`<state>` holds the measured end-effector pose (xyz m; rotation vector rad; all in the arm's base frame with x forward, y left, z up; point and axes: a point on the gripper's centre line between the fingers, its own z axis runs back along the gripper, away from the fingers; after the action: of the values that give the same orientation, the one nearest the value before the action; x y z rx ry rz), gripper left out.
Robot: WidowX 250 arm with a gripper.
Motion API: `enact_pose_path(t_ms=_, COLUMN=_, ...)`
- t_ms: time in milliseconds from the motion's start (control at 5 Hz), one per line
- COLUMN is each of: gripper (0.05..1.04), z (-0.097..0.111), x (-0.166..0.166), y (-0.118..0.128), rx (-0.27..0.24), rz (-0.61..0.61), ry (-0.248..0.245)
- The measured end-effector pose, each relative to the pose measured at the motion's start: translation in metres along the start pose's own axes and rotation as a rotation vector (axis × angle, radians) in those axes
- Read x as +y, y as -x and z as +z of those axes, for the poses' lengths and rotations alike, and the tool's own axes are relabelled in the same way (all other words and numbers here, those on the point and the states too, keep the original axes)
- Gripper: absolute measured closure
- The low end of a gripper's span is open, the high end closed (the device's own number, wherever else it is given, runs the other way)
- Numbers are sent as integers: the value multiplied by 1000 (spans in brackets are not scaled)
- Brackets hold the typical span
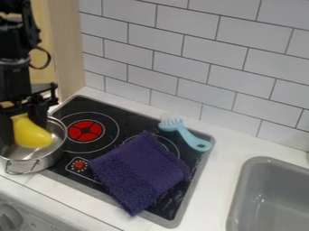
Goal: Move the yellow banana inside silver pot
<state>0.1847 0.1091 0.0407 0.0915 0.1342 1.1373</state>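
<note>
At the left edge, the black gripper (24,124) hangs over the silver pot (31,164), shut on the yellow banana (32,135). The banana's narrow end is up between the fingers, and its wide lower part slants down to the right within the pot's opening. Whether it touches the pot's bottom I cannot tell. The pot stands at the left of the stove, and the gripper hides part of its rim.
A purple cloth (142,171) lies across the black stove (131,121). Behind it is a light blue brush (188,134). A grey sink (265,203) is at the lower right, and a tiled wall (187,54) runs along the back.
</note>
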Motion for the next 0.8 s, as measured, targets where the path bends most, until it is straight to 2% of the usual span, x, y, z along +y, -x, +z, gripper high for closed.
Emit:
enact_pose_path(t_ms=200, gripper=561, z=-1, x=1, y=-12, rx=9, rz=9, ry=11)
enact_pose_path(t_ms=400, gripper=561, z=-9, x=0, y=-14, rx=15, rz=-3, ry=1)
enact_pose_path(t_ms=600, gripper=477, z=-9, x=-2, y=-16, rx=5, rz=-4, ry=17)
enact_pose_path(t_ms=800, gripper=165, z=-9, x=-3, y=-15, rx=7, rz=5, ry=19)
